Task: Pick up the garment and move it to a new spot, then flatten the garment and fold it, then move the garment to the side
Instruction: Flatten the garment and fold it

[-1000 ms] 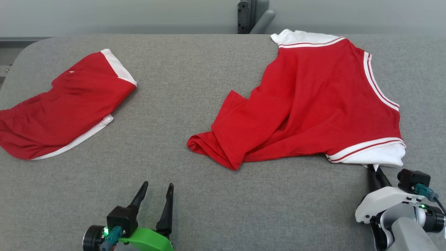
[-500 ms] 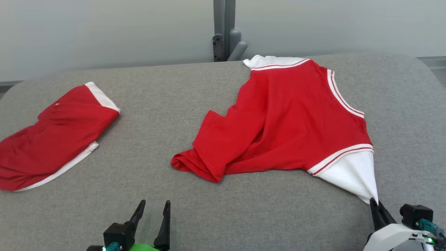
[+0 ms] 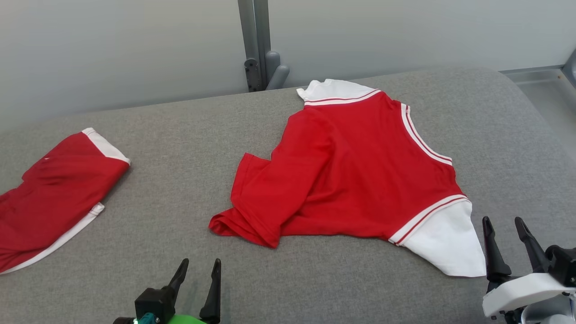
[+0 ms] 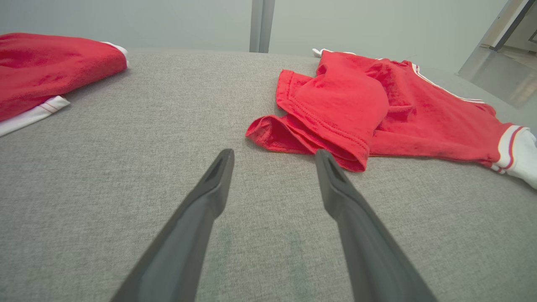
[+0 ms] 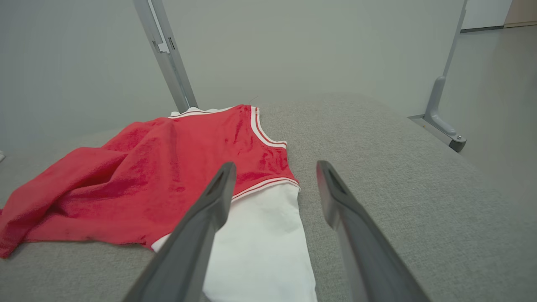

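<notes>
**A:** Where's the red T-shirt [image 3: 360, 171]?

**B:** Crumpled on the grey padded table [image 3: 180, 148], right of centre and well apart from the second red garment [image 3: 54, 189] at the left.

**A:** And the pincers?

**B:** Both are spread and empty. The right gripper [image 3: 502, 221] is just beside the white sleeve [image 3: 445, 245], the left gripper [image 3: 201, 262] near the bunched hem [image 3: 243, 229].

**A:** How will it handle?

**B:** Soft, light, limp — it'll drape and drag. I'd pinch the sleeve tip and a hem corner — the hem looks doubled under, though I can't be sure.
</notes>
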